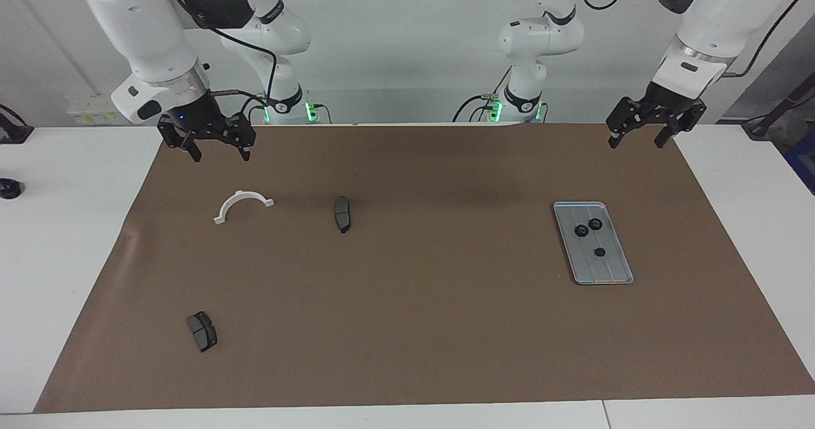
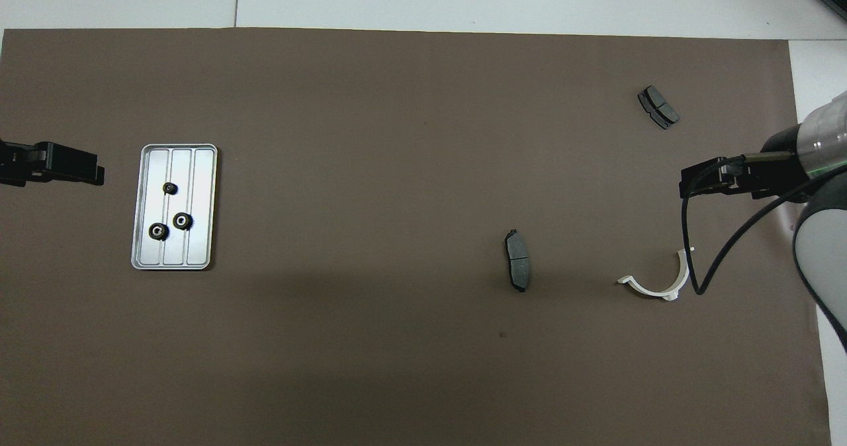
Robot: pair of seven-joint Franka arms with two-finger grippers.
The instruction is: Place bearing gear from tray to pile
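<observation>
The left claw (image 1: 638, 139) hangs in the air with its fingers apart and nothing between them, over the brown mat (image 1: 420, 302) near the mat's left edge, at the left arm's end of the bench (image 1: 57, 238). Below it and toward the mat's middle lies the tray (image 1: 610, 270), flat on the mat, well apart from that claw. Three small black bearing gears (image 1: 589, 228) sit in the tray: two almost touching each other in the part of the tray nearer to the robots, the third alone, a little farther out toward the tray's middle. No gear is held by either claw, and none lies on the mat outside the tray. The right claw (image 1: 216, 151) also hangs with its fingers apart and empty, over the mat near its right edge, at the right arm's end of the bench. Below it and a little nearer to the robots lies a white half-ring bracket (image 1: 242, 205), its arch turned toward the robots. Beside the bracket, toward the middle of the mat, rests a dark grey brake pad (image 1: 342, 214), set on edge. A second brake pad (image 1: 202, 331) lies flat, farther from the robots than the right claw, near the mat's outer corner. Both arms wait, raised and clear of everything on the mat.
</observation>
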